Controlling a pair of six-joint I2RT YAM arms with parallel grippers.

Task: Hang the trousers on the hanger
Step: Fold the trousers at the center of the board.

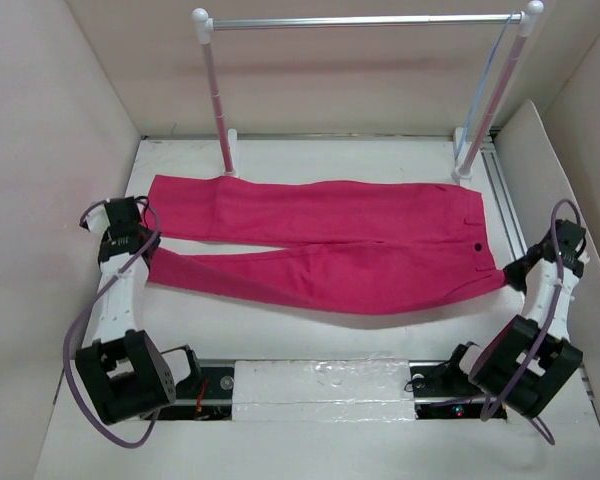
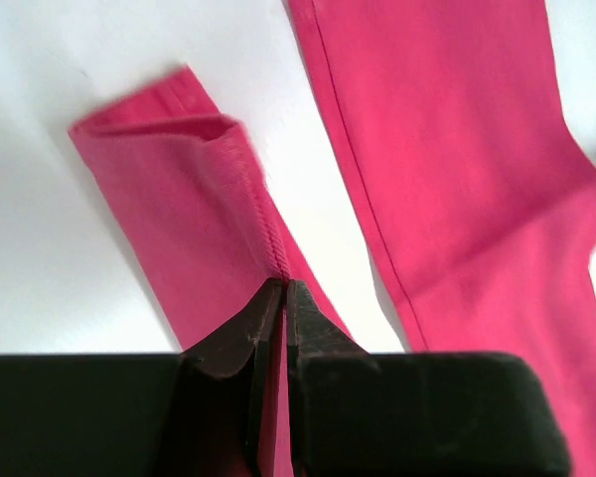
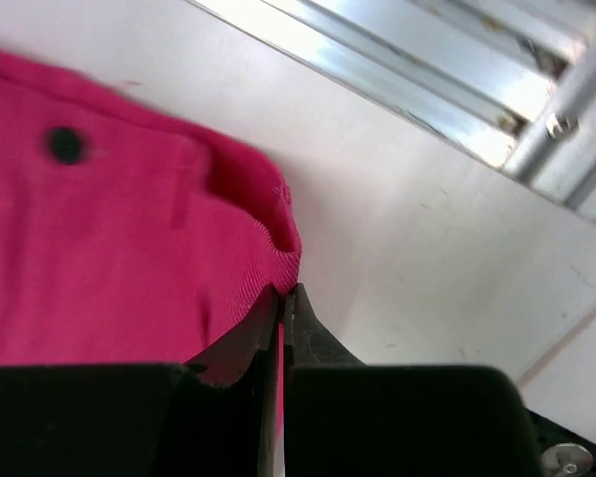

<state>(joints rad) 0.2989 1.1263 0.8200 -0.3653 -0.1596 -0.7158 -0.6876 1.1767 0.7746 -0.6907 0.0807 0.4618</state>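
long bright magenta-pink cloth trousers [image 1: 330, 250] lie spread flat across the middle of the white table [image 1: 280, 325], waistband toward the right and the two legs running left, parting slightly toward their hems; a small black button [image 1: 477, 246] sits near the waistband. in the left wrist view the near leg's hem is folded up a little, with the far leg [image 2: 457, 149] lying apart from it across a strip of bare table. the left gripper [image 1: 148, 252] is at the end of the near leg; its dark fingers [image 2: 263, 318] are pressed together on the stitched edge of the pink cloth, pinching it. the right gripper [image 1: 508, 275] is at the near corner of the waistband; its jaws are closed on the ribbed edge of the fabric there [image 3: 268, 268], with the button to the left in that view and a silver aluminium track [image 3: 427, 70] beyond. behind the trousers stands a clothes rack with white posts and a silver rail [image 1: 360, 20]; a thin pale whitish-blue wire hanger [image 1: 477, 100] hangs beside its right post, too slender to make out fully.
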